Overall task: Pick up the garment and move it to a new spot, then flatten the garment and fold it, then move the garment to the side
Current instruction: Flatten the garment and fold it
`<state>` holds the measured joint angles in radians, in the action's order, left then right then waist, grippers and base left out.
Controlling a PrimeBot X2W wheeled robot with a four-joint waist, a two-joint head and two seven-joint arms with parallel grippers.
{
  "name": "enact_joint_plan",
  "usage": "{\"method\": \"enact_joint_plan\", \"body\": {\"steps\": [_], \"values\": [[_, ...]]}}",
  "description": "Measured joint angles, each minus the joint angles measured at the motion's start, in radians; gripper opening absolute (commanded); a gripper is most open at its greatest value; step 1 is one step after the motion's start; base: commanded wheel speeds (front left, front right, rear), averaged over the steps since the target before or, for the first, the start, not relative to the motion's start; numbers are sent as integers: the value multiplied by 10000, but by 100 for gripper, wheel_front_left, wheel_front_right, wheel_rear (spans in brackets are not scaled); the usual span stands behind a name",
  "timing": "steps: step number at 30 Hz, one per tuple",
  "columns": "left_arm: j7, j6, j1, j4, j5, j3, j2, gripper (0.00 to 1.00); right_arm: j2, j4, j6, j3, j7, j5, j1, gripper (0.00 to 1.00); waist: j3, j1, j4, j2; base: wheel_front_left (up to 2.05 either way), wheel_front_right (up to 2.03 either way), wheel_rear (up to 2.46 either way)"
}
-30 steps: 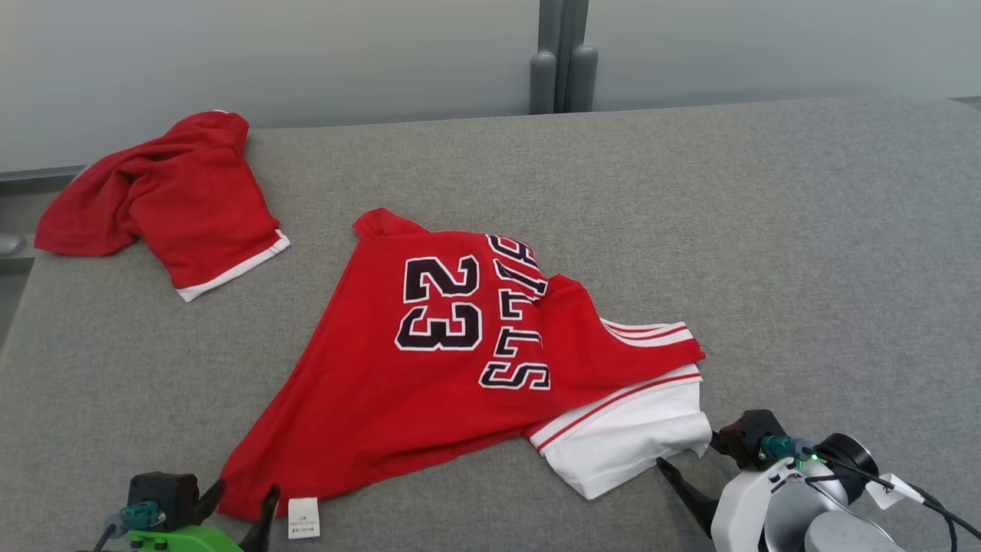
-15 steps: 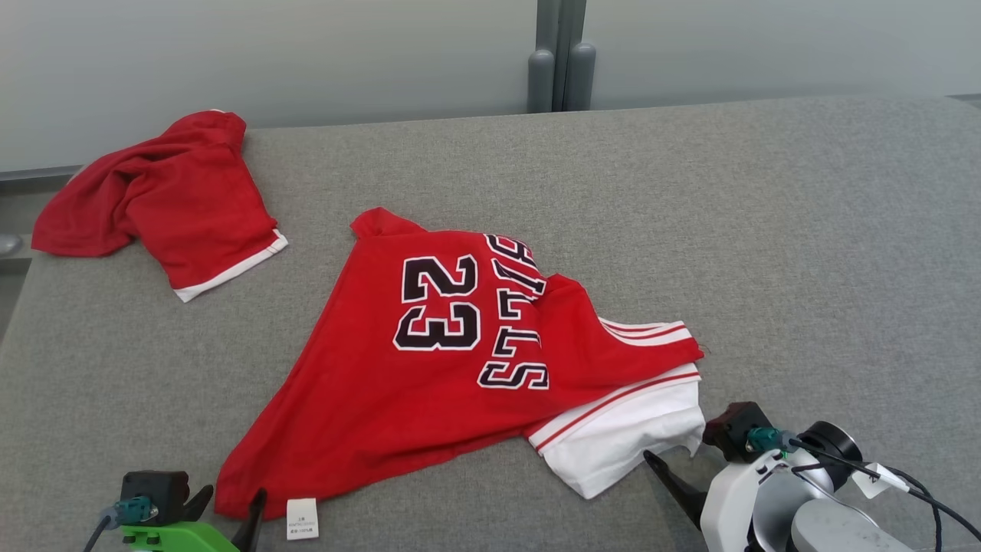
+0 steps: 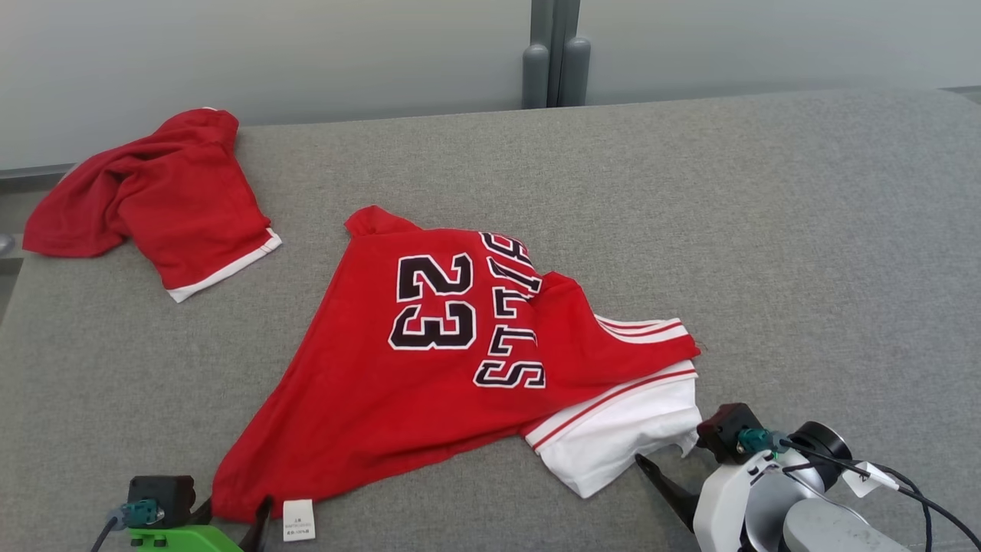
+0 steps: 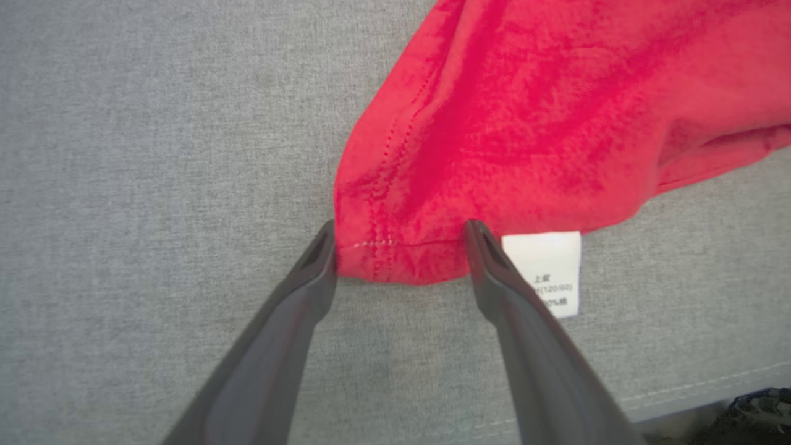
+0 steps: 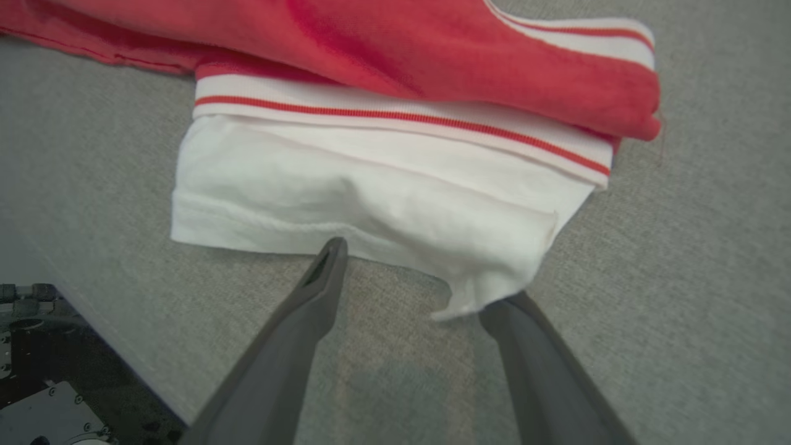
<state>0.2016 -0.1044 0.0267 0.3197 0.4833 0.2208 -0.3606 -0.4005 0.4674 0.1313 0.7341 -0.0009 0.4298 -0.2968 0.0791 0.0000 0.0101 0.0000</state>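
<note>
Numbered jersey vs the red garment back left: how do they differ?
The jersey lies spread mostly flat mid-surface; the red garment is bunched up at the far left corner. The jersey carries a black 23 and lettering; the red garment shows no print. The jersey has a white sleeve with red stripes; the red garment has just a thin white hem band. Both are red with white trim, on the grey surface.
</note>
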Motion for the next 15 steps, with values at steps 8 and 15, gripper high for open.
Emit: {"method": "enact_joint_plan", "body": {"steps": [8,15], "values": [[-56,-81,-158,167,121,190,-19,19,82,194,0,270,-92,163,-163,93,61,0,-20,0,0,0,0],[-194,-188,-316,186,535,497,27,0,240,180,0,548,-476,1166,-286,0,81,0,-40,0,0,0,0]]}}
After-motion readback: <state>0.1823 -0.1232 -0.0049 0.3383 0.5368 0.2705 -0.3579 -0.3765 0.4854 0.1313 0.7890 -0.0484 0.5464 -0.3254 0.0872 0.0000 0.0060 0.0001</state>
